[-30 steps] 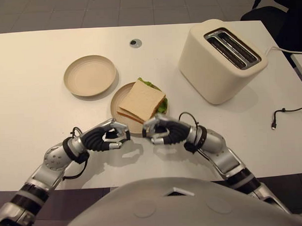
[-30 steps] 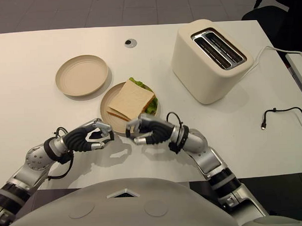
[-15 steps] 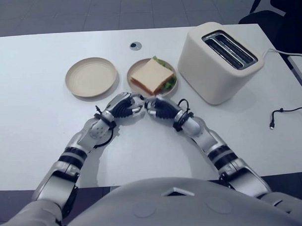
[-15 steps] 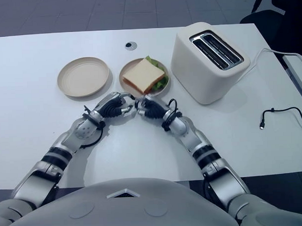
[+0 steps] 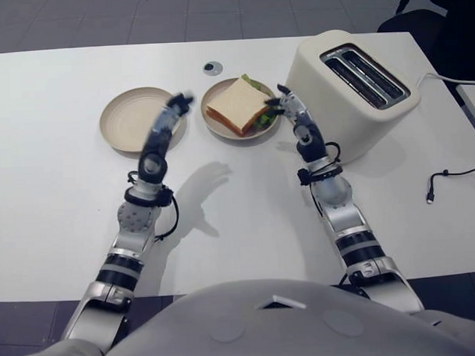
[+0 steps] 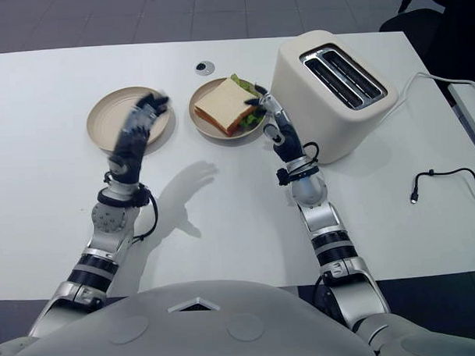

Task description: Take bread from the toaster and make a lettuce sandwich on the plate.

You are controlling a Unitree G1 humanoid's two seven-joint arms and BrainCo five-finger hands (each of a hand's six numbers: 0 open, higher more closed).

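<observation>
Sitting on the plate (image 5: 219,130) at twelve o'clock, the lettuce sandwich (image 5: 236,106) looks done. Left hand (image 5: 160,138) and right hand (image 5: 296,121) are spread wide, holding nothing.

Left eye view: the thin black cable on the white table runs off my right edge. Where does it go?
Observer: In the right eye view the thin black cable runs further right across the white table, then bends down toward the near edge before it leaves the picture.
Operator: For me the left hand sits over the right rim of the empty beige round plate. Same there?
Observer: No. There it lies over the plate's middle, fingers extended. That shift between the two eyes hints that the hand is raised above the plate, not resting on it.
</observation>
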